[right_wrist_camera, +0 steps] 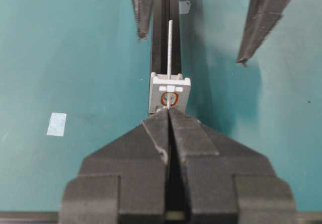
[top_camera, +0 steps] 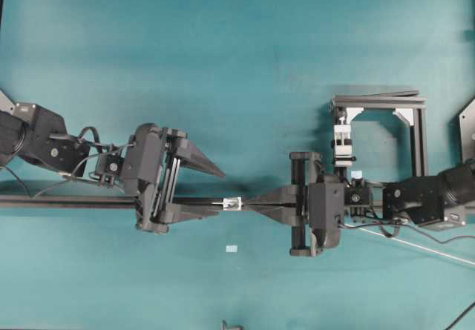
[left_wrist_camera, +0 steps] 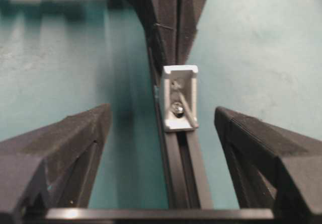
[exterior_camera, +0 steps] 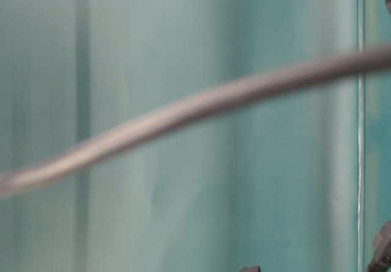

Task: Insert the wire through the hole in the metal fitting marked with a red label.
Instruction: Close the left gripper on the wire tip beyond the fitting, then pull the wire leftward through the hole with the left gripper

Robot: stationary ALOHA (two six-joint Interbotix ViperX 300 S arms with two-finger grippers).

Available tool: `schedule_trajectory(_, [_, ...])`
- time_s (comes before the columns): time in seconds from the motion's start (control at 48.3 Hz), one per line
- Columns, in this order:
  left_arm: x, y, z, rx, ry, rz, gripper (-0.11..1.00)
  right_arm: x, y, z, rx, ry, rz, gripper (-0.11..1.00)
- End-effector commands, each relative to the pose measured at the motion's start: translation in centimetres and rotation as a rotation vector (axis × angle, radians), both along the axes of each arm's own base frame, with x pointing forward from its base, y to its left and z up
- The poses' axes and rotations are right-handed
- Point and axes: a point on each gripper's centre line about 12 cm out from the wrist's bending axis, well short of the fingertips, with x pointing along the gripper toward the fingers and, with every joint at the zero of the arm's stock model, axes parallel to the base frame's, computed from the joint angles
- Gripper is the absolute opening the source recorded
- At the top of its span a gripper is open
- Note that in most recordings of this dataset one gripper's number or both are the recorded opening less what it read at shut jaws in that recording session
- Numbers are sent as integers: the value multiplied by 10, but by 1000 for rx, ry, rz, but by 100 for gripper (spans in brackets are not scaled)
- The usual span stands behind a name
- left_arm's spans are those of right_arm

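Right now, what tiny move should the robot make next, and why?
Probably close the left hand on the wire. The wire already pokes out past the metal fitting through its hole, the right hand is shut behind the fitting, and the left hand's fingers sit open on either side.

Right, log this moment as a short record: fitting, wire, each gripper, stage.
fitting: metal fitting on the black rail, red ring around the hole
wire: the wire passes through the hole, its tip sticking out past the fitting
right gripper: right gripper shut on the wire, at the fitting's labelled face
left gripper: left gripper with fingers apart, straddling fitting and rail, touching neither
stage: wire already threaded; left gripper not yet gripping the tip
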Motion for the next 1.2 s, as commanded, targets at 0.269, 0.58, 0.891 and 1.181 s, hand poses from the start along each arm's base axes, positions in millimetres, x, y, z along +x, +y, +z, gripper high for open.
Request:
schedule_trajectory(0.269, [4,-7,9,-7,-14,-14,7,3,-1,8,7,-23,-3,-1])
schedule_trajectory(0.58, [5,-8,10,-7,-19,-17,-1,3,0,8,7,-25,-2,-1])
schedule_trajectory(0.891, [6,-8,10,-14,-13,-13,-7,3,0,8,13,-23,-3,-1])
schedule_trajectory(1.181, [6,-7,8,-13,8,-11,-10,3,1,6,21,3,4,-1])
